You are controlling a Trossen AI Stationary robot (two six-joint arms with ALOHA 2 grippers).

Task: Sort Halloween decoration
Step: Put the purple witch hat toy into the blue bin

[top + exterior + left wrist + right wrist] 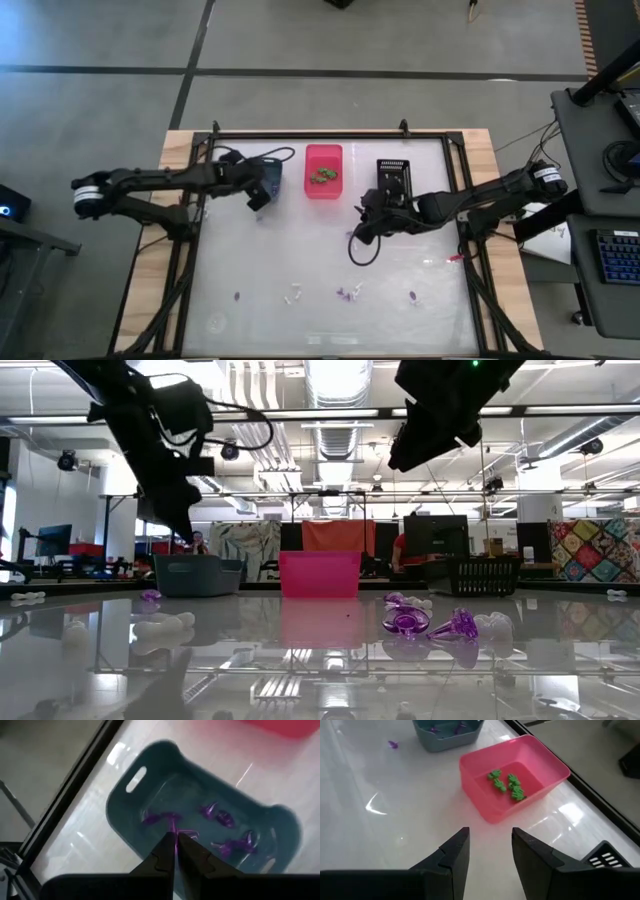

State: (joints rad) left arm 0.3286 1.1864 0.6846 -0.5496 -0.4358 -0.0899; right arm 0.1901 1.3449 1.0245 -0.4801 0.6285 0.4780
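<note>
We see the left gripper (175, 842) above the blue-grey bin (270, 172) at the far left of the counter (320, 250), its fingers (162, 857) closed on a thin purple trinket. Purple trinkets (220, 817) lie inside that bin. The right gripper (490, 845) hangs near the pink bin (520, 775), which holds green trinkets (507, 782); its fingers (452, 855) are spread and empty. A black bin (393, 176) stands just right of the pink one. Further purple and white trinkets (430, 625) lie scattered along the counter's near edge.
</note>
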